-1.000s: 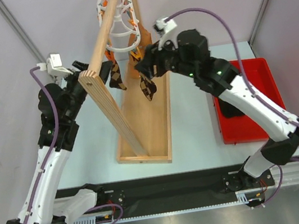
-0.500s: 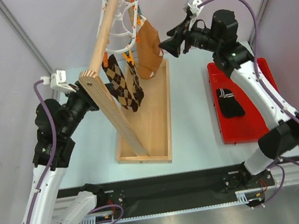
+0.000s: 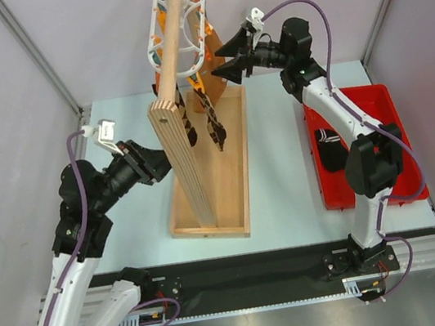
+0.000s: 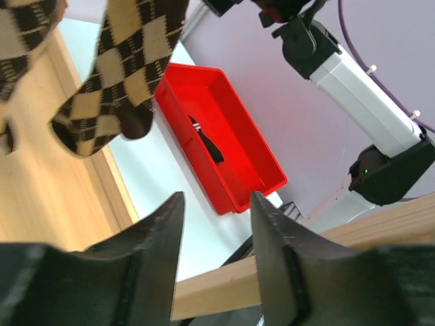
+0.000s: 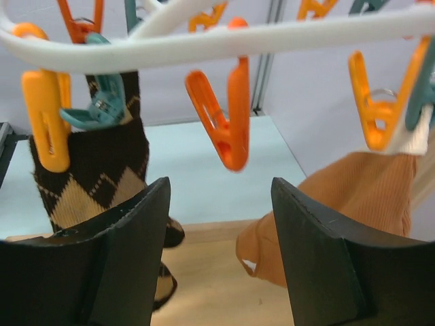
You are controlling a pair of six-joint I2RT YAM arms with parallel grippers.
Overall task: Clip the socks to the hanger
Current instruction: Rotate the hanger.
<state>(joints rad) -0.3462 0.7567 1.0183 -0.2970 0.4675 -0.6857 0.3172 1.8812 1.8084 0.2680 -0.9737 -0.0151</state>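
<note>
Wooden stand (image 3: 190, 175) bearing the hanger (image 3: 154, 32) rises between left arm (image 3: 85, 217) and tray (image 3: 392, 115)

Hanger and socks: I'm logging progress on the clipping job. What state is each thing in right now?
Hanger: hung on the wooden pole.
Argyle sock: clipped, hanging.
Tan sock: clipped, hanging.
Striped sock: unclipped, lying in the red bin.
Middle orange peg: shut, holding nothing.
Left gripper: open, empty.
Right gripper: open, empty.
</note>
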